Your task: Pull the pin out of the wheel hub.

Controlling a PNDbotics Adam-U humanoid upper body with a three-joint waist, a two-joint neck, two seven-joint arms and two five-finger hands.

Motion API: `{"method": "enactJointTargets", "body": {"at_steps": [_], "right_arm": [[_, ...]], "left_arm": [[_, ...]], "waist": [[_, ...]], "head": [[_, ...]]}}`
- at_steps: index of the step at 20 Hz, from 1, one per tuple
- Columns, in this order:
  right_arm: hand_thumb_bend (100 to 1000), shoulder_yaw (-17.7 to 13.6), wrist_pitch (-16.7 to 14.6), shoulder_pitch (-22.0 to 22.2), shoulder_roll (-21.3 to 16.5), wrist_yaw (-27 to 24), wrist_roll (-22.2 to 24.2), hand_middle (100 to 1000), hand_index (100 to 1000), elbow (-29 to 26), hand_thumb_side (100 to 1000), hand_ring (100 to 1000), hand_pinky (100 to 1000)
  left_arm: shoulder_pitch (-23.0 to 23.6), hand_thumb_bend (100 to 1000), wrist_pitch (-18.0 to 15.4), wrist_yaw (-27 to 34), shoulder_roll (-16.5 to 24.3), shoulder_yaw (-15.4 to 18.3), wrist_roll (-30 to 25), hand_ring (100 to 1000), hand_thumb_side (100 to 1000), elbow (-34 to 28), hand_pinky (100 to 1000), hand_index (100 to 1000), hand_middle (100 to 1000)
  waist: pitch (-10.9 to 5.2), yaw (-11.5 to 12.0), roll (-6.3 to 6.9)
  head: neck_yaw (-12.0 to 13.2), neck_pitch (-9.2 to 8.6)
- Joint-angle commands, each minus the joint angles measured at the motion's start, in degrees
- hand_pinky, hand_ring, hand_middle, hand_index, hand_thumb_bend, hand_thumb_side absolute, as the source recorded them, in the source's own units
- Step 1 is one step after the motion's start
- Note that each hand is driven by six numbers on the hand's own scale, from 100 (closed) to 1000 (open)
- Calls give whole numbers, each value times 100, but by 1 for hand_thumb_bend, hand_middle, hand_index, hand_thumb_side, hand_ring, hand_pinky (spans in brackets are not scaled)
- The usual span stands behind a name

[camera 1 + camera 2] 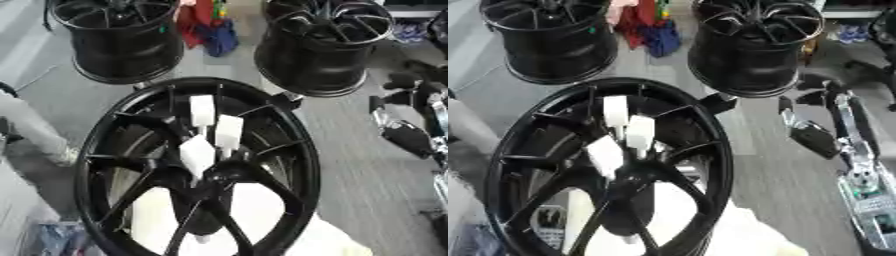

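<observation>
centrally, a glossy black spoked wheel hub (188,170) fills the lower middle of the frame, its bottom rim cut off. three white blocky pins (214,132) stand clustered at its centre. the right hand (820,135), black and silver, hangs at the right edge over grey floor (367,165); whether its fingers are spread cannot be told. two more wheels (118,40) sit along the top.

The wheel hub (197,170) is cut off at the bottom edge, its lower rim out of sight. Three white pins (203,111) at its centre are blurred, their seating unreadable. Right of the hub, the right hand (815,137) shows partly, finger pose unclear.
</observation>
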Motion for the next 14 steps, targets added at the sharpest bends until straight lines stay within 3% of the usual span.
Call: {"method": "enactJointTargets", "body": {"at_steps": [1, 6, 14], "right_arm": [[251, 272, -20, -265, -649, 108, 280, 704, 849, -395, 323, 661, 759], [269, 805, -248, -816, -1370, 100, 723, 740, 883, -665, 310, 702, 784], [343, 1921, -886, -1854, -2492, -506, 1413, 812, 915, -679, 275, 766, 811]], "left_arm": [[-27, 364, -10, 5, 150, -7, -26, 674, 342, -62, 625, 789, 719], [-28, 362, -11, -7, 183, -97, -114, 674, 343, -45, 625, 789, 719], [-45, 364, -13, -17, 189, -127, -171, 675, 345, -39, 625, 789, 720]], "waist": [[-47, -22, 11], [-81, 126, -50], [-52, 219, -47]], "head": [[1, 30], [-127, 30], [-159, 30]]}}
